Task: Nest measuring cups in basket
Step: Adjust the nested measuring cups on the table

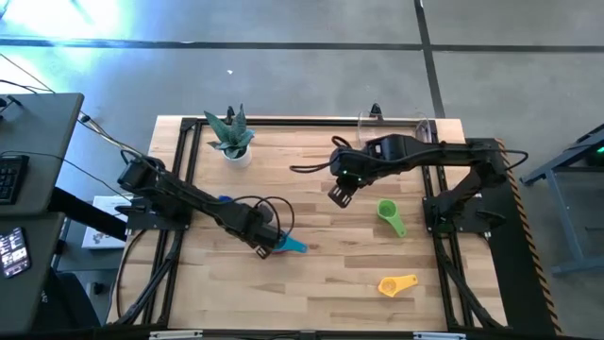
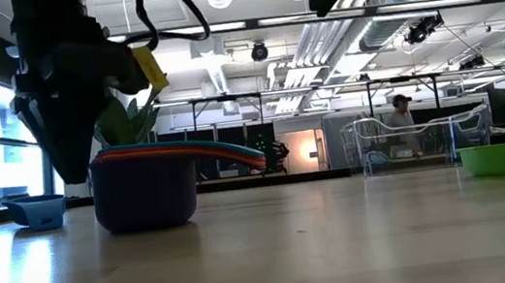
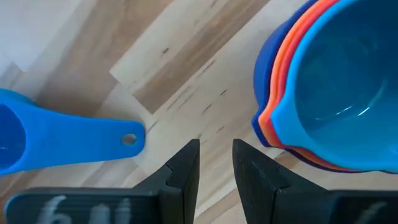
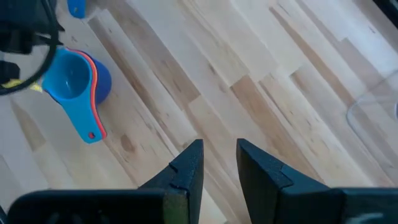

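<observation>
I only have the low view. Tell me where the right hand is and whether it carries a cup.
Observer: The right hand hangs over bare wood mid-table, near the green cup, and carries nothing.
Operator: Count the loose cups for me.
Observer: There are three: the green one, a yellow cup near the front edge that your view misses, and a blue cup beside the left arm.
Operator: Report what tops the stack.
Observer: The left wrist view shows a light blue bowl as the top of the stack, with orange under it. The left hand is beside the stack, gripping nothing.
</observation>
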